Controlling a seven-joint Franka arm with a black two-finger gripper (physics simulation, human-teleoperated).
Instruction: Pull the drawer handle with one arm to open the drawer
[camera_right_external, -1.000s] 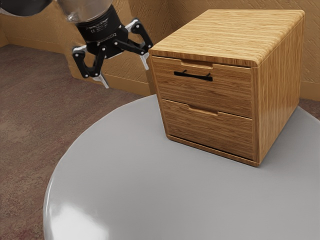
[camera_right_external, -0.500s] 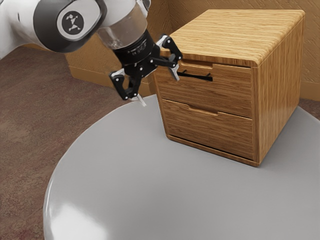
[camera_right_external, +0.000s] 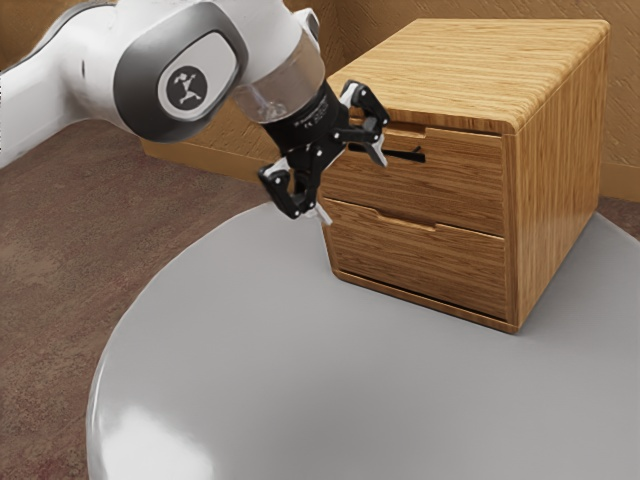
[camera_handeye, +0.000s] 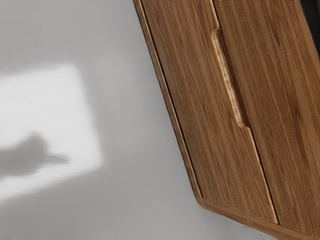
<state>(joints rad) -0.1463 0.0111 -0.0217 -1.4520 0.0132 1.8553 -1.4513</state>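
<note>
A wooden cabinet (camera_right_external: 470, 70) with two drawers stands on the round grey table (camera_right_external: 300, 380). The top drawer (camera_right_external: 450, 185) carries a thin black handle (camera_right_external: 408, 154); its front sits flush with the cabinet. My black gripper (camera_right_external: 350, 185) is open right at the cabinet's front corner on the exterior view's left. Its upper finger (camera_right_external: 376, 150) overlaps the handle's near end and its lower finger (camera_right_external: 318, 210) hangs by the seam between the drawers. In the wrist view the lower drawer front (camera_handeye: 195, 110) with its notch (camera_handeye: 227, 75) lies close under my hand, beside the top drawer front (camera_handeye: 285, 100).
The cabinet's base edge (camera_handeye: 235, 215) meets bare grey tabletop (camera_handeye: 75, 75), where my hand's shadow (camera_handeye: 30, 159) falls. Brown carpet (camera_right_external: 70, 230) and a wooden wall (camera_right_external: 230, 140) lie behind the arm. The table's front half (camera_right_external: 350, 400) is bare.
My arm has swung toward the exterior view's right and down, carrying the open gripper from well clear of the cabinet to its top drawer's handle. The drawers have not moved.
</note>
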